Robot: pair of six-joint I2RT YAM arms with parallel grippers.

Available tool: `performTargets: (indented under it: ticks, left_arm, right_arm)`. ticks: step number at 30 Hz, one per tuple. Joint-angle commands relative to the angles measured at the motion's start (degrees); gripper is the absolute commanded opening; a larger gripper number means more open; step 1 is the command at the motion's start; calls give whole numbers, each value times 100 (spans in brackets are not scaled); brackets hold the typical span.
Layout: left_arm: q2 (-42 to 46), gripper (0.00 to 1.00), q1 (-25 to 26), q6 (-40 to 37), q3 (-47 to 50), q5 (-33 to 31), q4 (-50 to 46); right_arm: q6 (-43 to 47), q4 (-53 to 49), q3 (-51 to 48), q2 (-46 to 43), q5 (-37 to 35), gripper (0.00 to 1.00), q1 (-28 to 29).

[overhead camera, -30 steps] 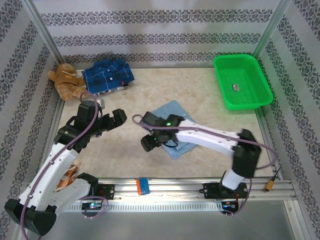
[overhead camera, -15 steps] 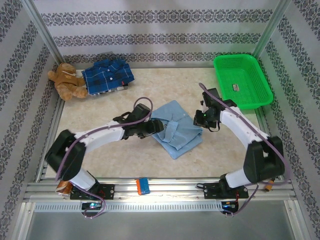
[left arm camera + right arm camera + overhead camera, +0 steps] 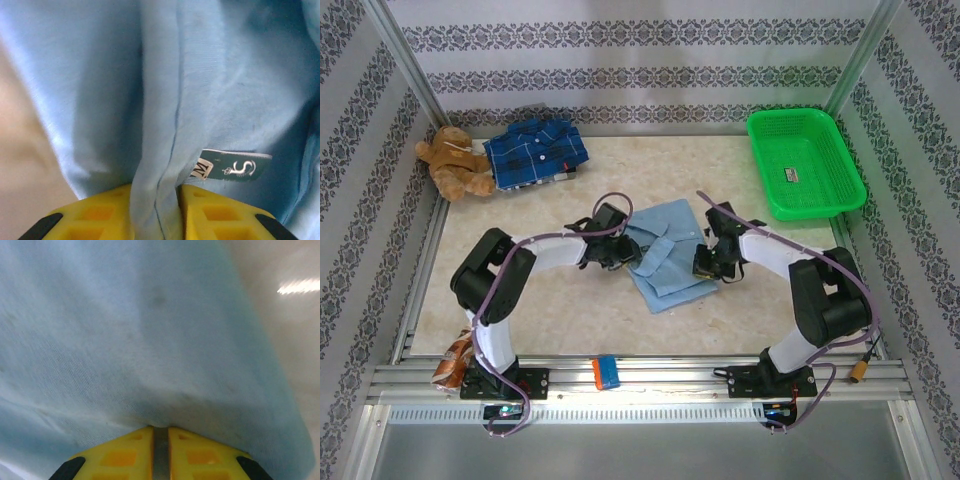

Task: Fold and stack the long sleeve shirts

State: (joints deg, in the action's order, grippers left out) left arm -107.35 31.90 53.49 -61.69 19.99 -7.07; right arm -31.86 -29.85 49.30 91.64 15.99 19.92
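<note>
Arms moved to the right; left fingers (image 3: 100,215) and right fingers (image 3: 115,457) pinch opposite edges of the plain light blue cloth shirt (image 3: 665,255).

Inside the light blue shirt (image 3: 100,75), a dark green neck label (image 3: 239,168) carries a pale, ornate letter S, with a small emblem at 9 o'clock from it. A white size tab (image 3: 201,169) touching the label's left end reads M. The sticker (image 3: 794,176) in the green basket (image 3: 761,165) is too small to read.

- I see the light blue shirt (image 3: 665,262) mid-table, loosely folded into a rough rectangle (rumpled, not flat).
- My dark blue plaid shirt (image 3: 535,150) lies folded at the far left.
</note>
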Motion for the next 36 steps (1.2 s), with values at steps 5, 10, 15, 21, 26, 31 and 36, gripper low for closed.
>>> performTargets:
  ticks: [5,10,15,21,26,31,36]
  left_arm:
    - [-1266,24,-584,-2289,-1974,600,-1800]
    - [-2237,25,-678,-3776,-3894,1304,-2974]
    - [-2611,27,-700,-4057,-4704,1771,-3093]
    - [-2211,38,-724,-3661,-5119,2070,-2740]
    - [-1233,77,-1271,-2789,-5025,1395,-2755]
    - [306,89,-2003,-1976,-4026,887,-2753]
    - [1961,94,-2132,-2031,-2381,498,-3285]
  right_arm:
    - [-2206,1222,-549,246,233,17,1353]
    - [-4538,2706,-515,522,-636,19,2736]
    - [-5677,3531,74,906,-1378,25,3382]
    - [-6655,4204,335,882,-1560,38,3421]
    - [-6717,3733,100,-1,-1601,52,3457]
    - [-5745,2942,-95,-1089,-1148,63,3269]
    - [-3495,1066,332,-2188,-1003,83,2921]
